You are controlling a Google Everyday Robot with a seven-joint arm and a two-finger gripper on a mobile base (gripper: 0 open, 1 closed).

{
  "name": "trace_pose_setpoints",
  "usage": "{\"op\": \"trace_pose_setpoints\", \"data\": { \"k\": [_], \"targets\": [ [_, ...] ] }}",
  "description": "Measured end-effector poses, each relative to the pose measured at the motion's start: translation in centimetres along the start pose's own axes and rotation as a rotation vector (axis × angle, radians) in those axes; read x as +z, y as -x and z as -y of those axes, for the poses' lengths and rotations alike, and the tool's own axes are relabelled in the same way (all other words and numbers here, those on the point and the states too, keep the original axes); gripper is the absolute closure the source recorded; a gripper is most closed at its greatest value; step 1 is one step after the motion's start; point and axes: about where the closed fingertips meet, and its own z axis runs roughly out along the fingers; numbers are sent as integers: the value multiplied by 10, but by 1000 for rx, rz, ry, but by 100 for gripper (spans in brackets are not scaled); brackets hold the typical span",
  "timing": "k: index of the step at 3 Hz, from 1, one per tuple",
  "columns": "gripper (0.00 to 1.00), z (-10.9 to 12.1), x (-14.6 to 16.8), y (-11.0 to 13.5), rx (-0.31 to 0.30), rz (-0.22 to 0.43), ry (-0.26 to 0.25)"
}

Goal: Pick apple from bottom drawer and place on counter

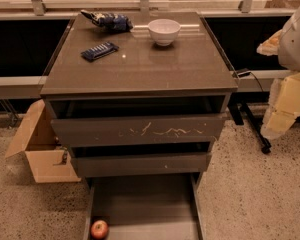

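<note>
The apple (99,229), small and red with yellowish patches, lies in the front left corner of the bottom drawer (145,204), which is pulled out at the foot of the cabinet. The counter (140,64) is the glossy brown-grey top slab above. My gripper (282,106) hangs at the right edge of the view, beside the cabinet and to the right of the upper drawer fronts. It is far from the apple and holds nothing that I can see.
On the counter stand a white bowl (164,31) at the back, a blue crumpled bag (108,20) at the back left and a blue packet (99,51) on the left. An open cardboard box (42,151) sits on the floor left of the cabinet. A black wheeled stand (252,126) is on the right.
</note>
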Motion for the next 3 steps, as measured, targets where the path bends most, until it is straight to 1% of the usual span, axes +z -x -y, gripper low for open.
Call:
{"op": "trace_pose_setpoints", "data": {
  "k": [1, 2, 3],
  "targets": [
    [0, 0, 0, 0, 0, 0, 0],
    [0, -10, 33, -10, 0, 55, 18],
    [0, -24, 68, -17, 11, 130, 51]
  ]
}}
